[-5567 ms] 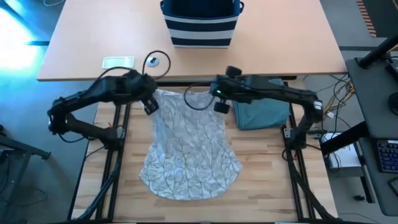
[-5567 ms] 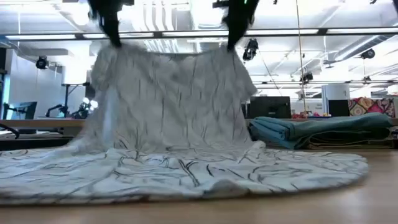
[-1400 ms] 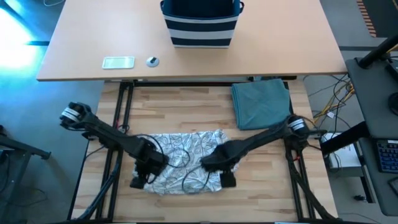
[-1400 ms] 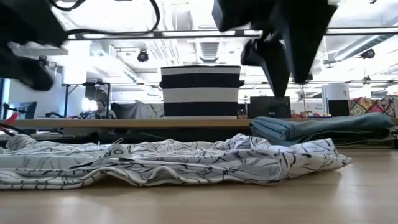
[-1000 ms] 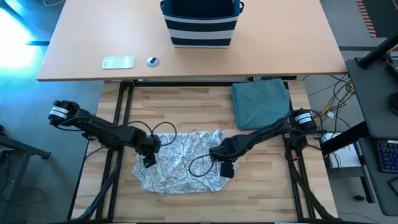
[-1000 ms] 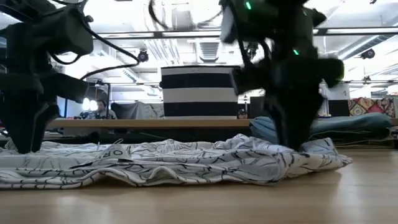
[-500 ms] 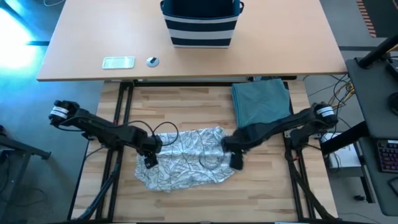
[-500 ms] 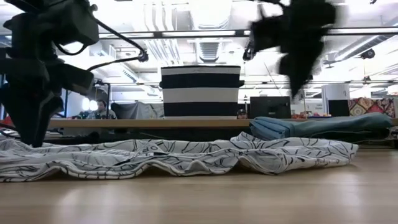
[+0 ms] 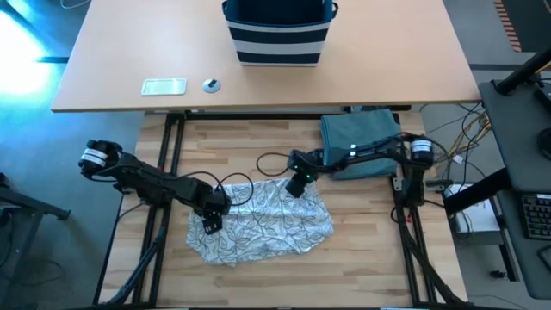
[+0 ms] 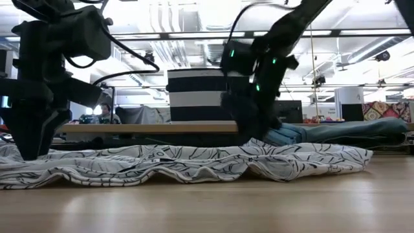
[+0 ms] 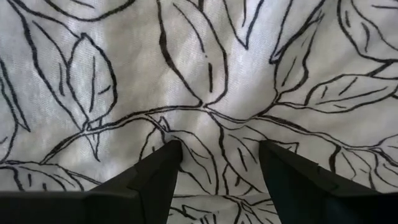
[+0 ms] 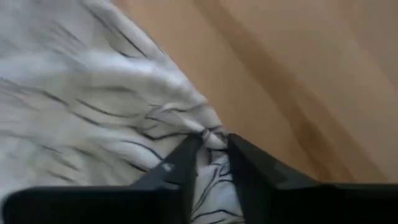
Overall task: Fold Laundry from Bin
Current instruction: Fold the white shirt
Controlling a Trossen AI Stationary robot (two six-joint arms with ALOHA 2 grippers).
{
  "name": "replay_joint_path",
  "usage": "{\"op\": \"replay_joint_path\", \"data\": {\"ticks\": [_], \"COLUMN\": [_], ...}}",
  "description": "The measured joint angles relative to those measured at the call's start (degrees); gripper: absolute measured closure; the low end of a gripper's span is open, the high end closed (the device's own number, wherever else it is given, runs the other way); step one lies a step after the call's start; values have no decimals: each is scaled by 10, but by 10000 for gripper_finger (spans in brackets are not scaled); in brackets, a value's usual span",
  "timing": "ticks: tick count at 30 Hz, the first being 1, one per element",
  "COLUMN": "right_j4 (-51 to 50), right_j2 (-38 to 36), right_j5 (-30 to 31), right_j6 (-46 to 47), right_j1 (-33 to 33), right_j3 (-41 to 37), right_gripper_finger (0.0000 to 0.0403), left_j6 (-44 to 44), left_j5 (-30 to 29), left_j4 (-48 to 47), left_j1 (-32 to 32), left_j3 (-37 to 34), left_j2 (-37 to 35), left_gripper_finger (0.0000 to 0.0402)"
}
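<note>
Open-plan lab: exposed ceiling ducts [image 10: 174, 16], desks, monitors [image 10: 279, 111] behind

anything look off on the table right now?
The patterned garment lies rumpled and skewed, its edges uneven rather than square. The right gripper pinches its far corner; the left gripper is open, pressed on the cloth. The teal garment sits neatly folded. The bin stands upright.

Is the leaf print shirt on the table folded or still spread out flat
Folded over once. The leaf-print shirt lies doubled into a short, wide bundle; the low view shows stacked, rumpled layers. The right pincer pinches its far edge.
</note>
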Motion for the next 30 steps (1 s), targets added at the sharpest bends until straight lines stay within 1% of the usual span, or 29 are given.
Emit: {"op": "replay_joint_path", "data": {"ticks": [3,5,7,10,13,15,16,20,23,26,28,30], "right_j4": [-110,-207,-290,-393,-425,-419,-399,-250,-142,-78,-61,-64], "right_j2": [19,19,14,-21,-64,-94,-110,-136,-117,-73,-37,-5], "right_j5": [0,8,25,34,49,49,48,21,9,13,13,13], "right_j6": [-8,-31,-52,-87,-105,-112,-112,-108,-103,-101,-98,-98], "right_j1": [-11,-13,-13,-12,-14,-13,-13,-13,-13,-18,-21,-25], "right_j3": [35,49,62,68,67,63,62,46,30,24,25,29], "right_gripper_finger": [365,386,388,389,391,392,392,392,392,392,392,392], "left_j6": [1,1,-3,-4,-7,-14,-18,-12,5,7,6,-1], "left_j5": [0,-1,-2,-1,-1,0,2,6,-7,-43,-58,-73], "left_j4": [-1,-2,-2,-3,-6,-15,-22,-63,-99,-131,-126,-127], "left_j1": [-2,-3,-3,-3,-3,-3,-3,-1,9,32,58,89], "left_j3": [1,1,0,-1,-1,2,7,52,96,106,89,54], "left_j2": [8,9,8,7,7,4,1,-20,-42,-67,-84,-92], "left_gripper_finger": [192,192,192,192,192,192,192,192,192,192,192,192]}}
